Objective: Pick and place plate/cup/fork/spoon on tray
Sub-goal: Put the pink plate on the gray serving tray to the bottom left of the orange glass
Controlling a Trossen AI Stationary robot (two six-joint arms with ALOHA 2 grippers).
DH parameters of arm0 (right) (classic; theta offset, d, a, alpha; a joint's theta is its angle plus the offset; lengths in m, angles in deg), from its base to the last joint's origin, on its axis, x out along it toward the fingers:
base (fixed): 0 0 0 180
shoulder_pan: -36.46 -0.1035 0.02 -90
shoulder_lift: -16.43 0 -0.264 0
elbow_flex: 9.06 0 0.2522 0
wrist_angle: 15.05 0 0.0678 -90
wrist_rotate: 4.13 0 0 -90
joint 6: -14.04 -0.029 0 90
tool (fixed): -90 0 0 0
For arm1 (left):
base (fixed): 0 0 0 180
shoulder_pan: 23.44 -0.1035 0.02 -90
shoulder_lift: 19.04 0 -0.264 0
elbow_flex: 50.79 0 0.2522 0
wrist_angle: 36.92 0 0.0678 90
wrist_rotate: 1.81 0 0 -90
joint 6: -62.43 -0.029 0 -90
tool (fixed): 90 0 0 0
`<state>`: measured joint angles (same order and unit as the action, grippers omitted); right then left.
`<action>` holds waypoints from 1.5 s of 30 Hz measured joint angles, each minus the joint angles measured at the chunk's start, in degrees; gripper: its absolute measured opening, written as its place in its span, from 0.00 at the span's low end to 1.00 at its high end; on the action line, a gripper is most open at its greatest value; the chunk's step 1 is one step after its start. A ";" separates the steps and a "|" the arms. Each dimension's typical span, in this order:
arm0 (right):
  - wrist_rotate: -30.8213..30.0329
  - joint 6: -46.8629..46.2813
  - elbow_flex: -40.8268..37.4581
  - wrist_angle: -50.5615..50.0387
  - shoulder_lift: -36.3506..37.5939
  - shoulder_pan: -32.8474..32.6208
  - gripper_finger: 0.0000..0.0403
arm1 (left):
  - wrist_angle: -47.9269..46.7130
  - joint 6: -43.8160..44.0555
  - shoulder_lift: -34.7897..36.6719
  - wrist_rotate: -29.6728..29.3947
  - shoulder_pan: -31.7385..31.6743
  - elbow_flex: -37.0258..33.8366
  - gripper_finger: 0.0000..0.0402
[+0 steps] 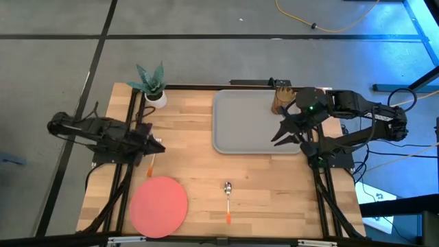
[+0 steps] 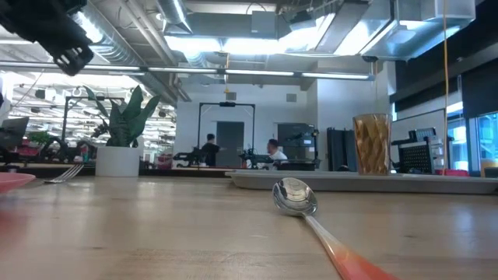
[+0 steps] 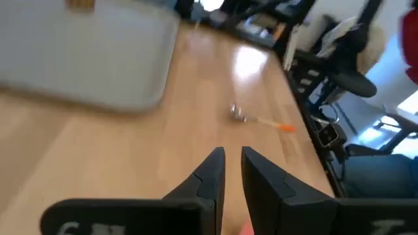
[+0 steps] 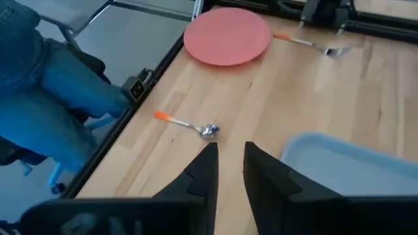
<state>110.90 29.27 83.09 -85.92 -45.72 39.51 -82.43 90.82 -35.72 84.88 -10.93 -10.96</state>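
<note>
The grey tray [image 1: 240, 123] lies at the table's far right, and the amber cup [image 1: 281, 98] stands upright in its far right corner. The pink plate [image 1: 159, 206] lies flat at the near left. The spoon [image 1: 228, 197] lies near the front edge, its bowl toward the tray. The fork [image 1: 151, 165] lies just beside and below my left gripper [image 1: 156, 144]. That gripper hovers over the left side, its fingers [image 3: 219, 163] a narrow gap apart with nothing between. My right gripper [image 1: 278, 137] hangs over the tray's right edge, also narrowly open [image 4: 230, 150] and empty.
A white pot with a green plant [image 1: 152, 88] stands at the far left corner. A person in blue trousers [image 4: 52, 85] sits close to the table's near edge. Bare wood lies between the plate [image 4: 227, 36], the spoon [image 4: 189, 124] and the tray [image 4: 346, 163].
</note>
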 joint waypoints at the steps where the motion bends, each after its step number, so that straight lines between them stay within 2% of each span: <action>1: 0.00 0.00 0.00 0.27 -0.01 0.00 0.18 | -2.03 2.56 -1.68 -0.01 0.00 0.84 0.11; 6: 0.00 -1.54 0.00 0.89 0.00 0.00 0.18 | -11.98 17.50 -10.09 0.58 0.00 3.25 0.11; 11: 0.00 -2.99 0.00 1.68 -0.02 0.01 0.18 | -15.56 30.53 -14.52 7.01 0.01 3.30 0.11; 15: 0.00 -2.99 0.00 1.72 -0.02 0.02 0.18 | -15.35 29.53 -14.87 14.17 0.02 3.30 0.11; 22: 0.00 -2.99 0.00 2.31 -0.02 0.02 0.18 | -14.19 34.10 -14.83 14.31 0.02 3.34 0.11; 27: 0.00 -2.99 0.00 2.74 -0.02 0.02 0.18 | -13.97 30.16 -14.83 7.65 0.00 3.34 0.11; 31: 0.00 -2.99 0.00 3.35 -0.02 0.02 0.18 | -13.98 36.46 -14.83 1.12 0.00 3.34 0.11; 35: 0.00 -2.97 0.00 3.92 -0.02 0.02 0.18 | -14.01 38.96 -14.83 0.15 -0.01 3.34 0.11; 39: 0.00 -2.97 0.00 4.26 -0.02 0.02 0.18 | -14.10 40.19 -14.83 1.36 -0.02 3.34 0.11; 45: 0.00 -2.92 0.00 4.24 -0.02 0.04 0.18 | -20.78 47.20 -15.66 8.36 -0.17 3.34 0.11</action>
<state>110.90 26.34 83.09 -81.68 -45.74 39.56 -103.21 138.01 -51.38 93.24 -11.10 -7.62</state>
